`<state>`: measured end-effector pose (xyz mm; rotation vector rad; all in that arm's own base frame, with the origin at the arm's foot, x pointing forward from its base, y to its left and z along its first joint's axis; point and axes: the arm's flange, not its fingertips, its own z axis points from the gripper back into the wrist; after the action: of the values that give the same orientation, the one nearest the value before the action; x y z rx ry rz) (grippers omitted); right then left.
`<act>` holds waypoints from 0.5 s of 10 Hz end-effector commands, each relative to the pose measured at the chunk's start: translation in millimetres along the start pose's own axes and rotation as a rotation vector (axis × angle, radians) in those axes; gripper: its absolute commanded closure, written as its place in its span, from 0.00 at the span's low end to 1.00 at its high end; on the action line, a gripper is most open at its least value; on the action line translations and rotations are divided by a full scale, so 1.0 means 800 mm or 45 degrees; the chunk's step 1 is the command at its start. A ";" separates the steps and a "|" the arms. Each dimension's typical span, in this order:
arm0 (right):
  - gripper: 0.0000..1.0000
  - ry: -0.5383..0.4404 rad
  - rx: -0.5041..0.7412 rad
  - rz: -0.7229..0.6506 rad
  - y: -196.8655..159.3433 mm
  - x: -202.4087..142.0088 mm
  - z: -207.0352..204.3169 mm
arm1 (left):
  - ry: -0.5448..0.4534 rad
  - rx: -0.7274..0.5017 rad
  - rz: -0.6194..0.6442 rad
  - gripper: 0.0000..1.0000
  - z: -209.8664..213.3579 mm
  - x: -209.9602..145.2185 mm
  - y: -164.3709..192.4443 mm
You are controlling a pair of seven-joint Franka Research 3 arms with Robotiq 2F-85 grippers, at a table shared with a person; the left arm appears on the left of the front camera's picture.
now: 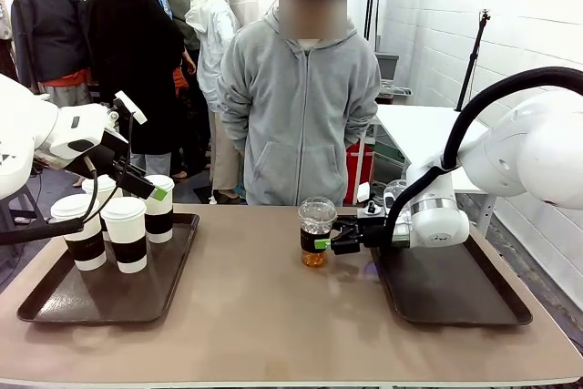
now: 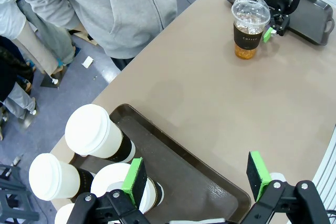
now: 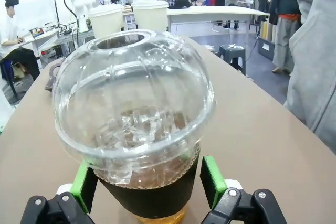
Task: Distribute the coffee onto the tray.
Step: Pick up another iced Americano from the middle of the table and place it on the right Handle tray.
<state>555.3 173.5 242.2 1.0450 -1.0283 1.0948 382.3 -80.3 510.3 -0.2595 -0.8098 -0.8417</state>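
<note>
Right hand stands with its jaws wide on either side of the dome-lidded cup, a green pad on each flank of the dark sleeve; whether the pads press the sleeve cannot be told. That cup stands upright on the bare desk near the middle, just left of the right tray, and holds amber drink with ice under its clear lid. A second dome-lidded cup shows behind the right arm, at the far edge of that tray.

Left hand is released, holding nothing, hovering over the left tray, one pad close to the lid of a white cup below it. Four white cups with dark sleeves stand upright together at the far left part of that tray, the nearest toward the robot.

A person in a grey hoodie stands at the far side of the desk.
</note>
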 end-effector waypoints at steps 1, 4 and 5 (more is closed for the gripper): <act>0.00 -0.018 -0.014 -0.003 -0.004 -0.004 -0.016 | -0.006 -0.008 -0.004 0.00 -0.002 -0.002 0.003; 0.00 -0.035 -0.009 -0.009 -0.004 -0.007 -0.022 | -0.006 -0.008 -0.004 0.00 -0.002 -0.002 0.003; 0.18 -0.049 0.014 -0.026 -0.004 -0.007 -0.023 | -0.006 -0.008 -0.004 0.00 -0.002 -0.002 0.003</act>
<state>554.4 182.0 234.8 1.0637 -1.0154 1.0988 382.3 -80.3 510.3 -0.2595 -0.8098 -0.8417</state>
